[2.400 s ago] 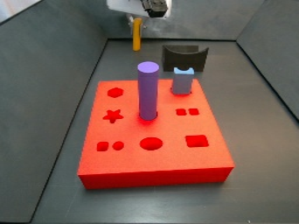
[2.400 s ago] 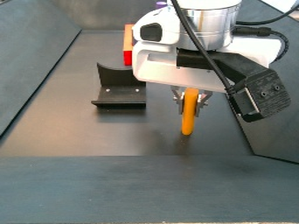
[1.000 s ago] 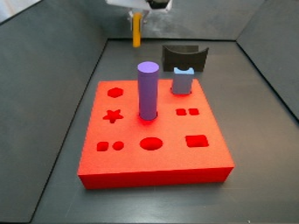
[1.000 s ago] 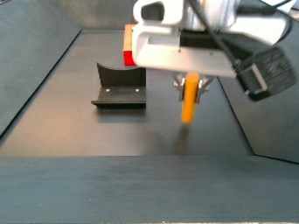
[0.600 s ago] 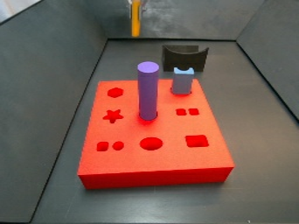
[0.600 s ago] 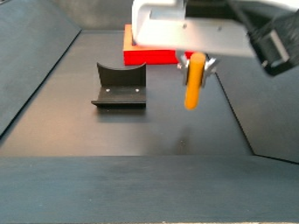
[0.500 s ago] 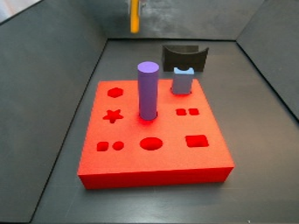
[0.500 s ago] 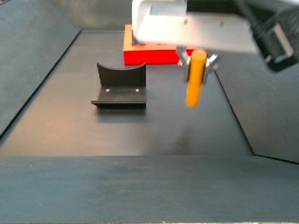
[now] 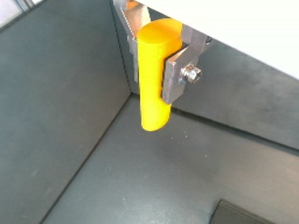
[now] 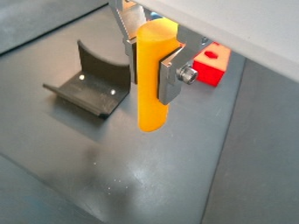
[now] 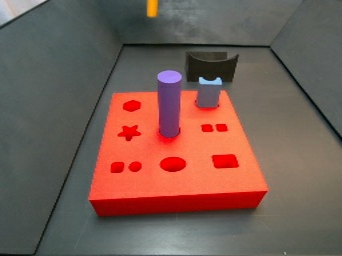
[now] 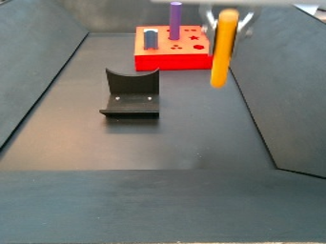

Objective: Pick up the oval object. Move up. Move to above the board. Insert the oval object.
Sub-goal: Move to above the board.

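Observation:
The oval object (image 9: 156,83) is a slim orange-yellow peg, held upright between the silver fingers (image 9: 176,77) of my gripper (image 9: 153,70), which is shut on its upper part. The other wrist view shows the same grip on the peg (image 10: 153,83) by the gripper (image 10: 155,72). The peg hangs high above the dark floor in a side view (image 12: 224,48); only its lower tip (image 11: 152,8) shows in the other. The gripper body is above one side view. The red board (image 11: 174,150) with cut-out holes lies apart from the peg and also shows in a side view (image 12: 174,52).
A tall purple cylinder (image 11: 168,103) and a short light-blue peg (image 11: 210,92) stand in the board. The dark curved fixture (image 11: 210,65) stands just behind the board and also shows in a side view (image 12: 129,93). Grey walls enclose the floor.
The gripper has risen with the peg. The peg's tip has left the floor, and the gripper body has gone out of the top of one side view.

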